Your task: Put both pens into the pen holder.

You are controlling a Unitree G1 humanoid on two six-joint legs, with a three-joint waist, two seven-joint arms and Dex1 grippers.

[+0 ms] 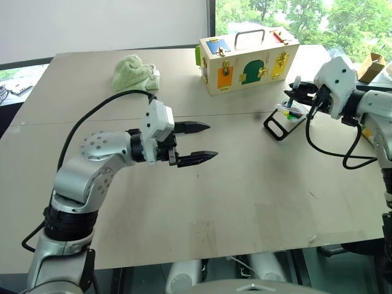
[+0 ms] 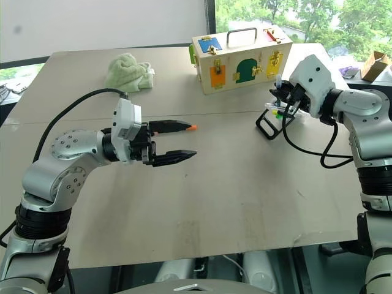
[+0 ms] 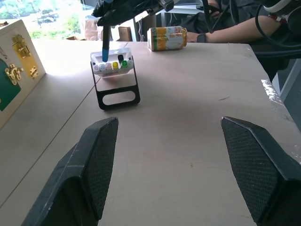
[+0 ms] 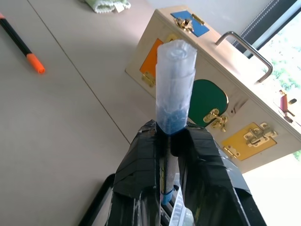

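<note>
Item: blue-ended black pen point(image 3: 106, 44), upright, clenched in your right end effector point(image 1: 304, 93), directly above the clear plastic pen holder point(image 3: 113, 66). Left end effector point(image 1: 202, 142): released, empty.

Blue-ended pen point(image 4: 174, 89) stands upright over the pen holder point(image 3: 114, 75); orange-capped pen point(image 4: 21, 45) lies flat, well apart from that holder

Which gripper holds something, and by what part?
The right gripper pinches the blue-ended pen around its barrel, below the clear cap. The left gripper is open, holding nothing.
</note>
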